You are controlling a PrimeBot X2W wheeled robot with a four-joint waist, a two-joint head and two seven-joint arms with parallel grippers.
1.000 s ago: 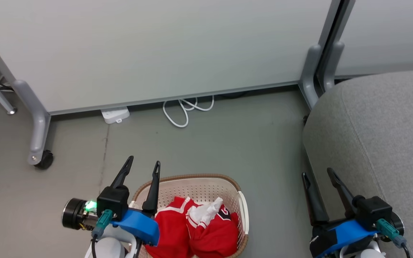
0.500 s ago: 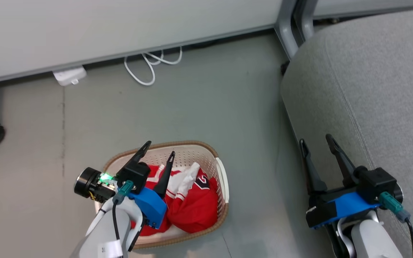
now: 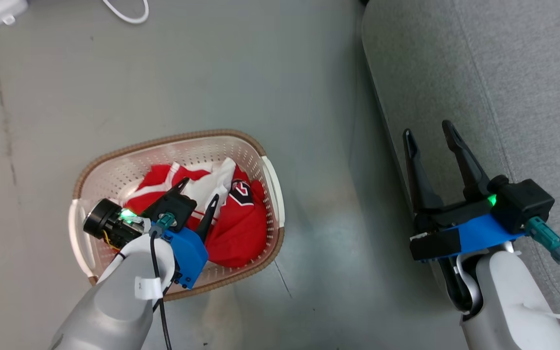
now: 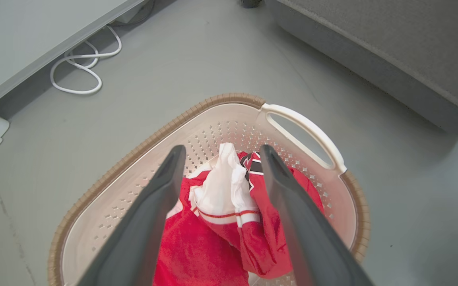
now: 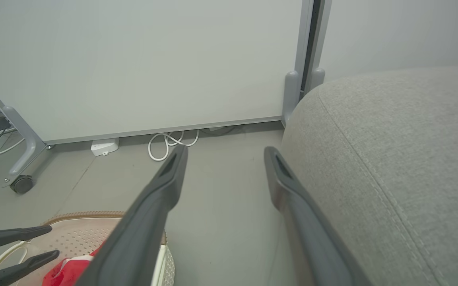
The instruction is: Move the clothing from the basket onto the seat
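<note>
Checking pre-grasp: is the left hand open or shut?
Open. The left hand has fingers apart over the red clothing in the basket, gripping nothing.

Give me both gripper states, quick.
Left gripper: open, empty, poised over the clothing in the basket.
Right gripper: open, empty, at the seat edge.

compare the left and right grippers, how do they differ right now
The left gripper hangs over the basket; the right gripper is by the seat's edge, away from the basket. In its wrist view, the left gripper's fingers frame the red clothing; the right gripper's frame mostly bare floor. Shared: both are open and hold nothing, with dark fingers on blue mounts.
</note>
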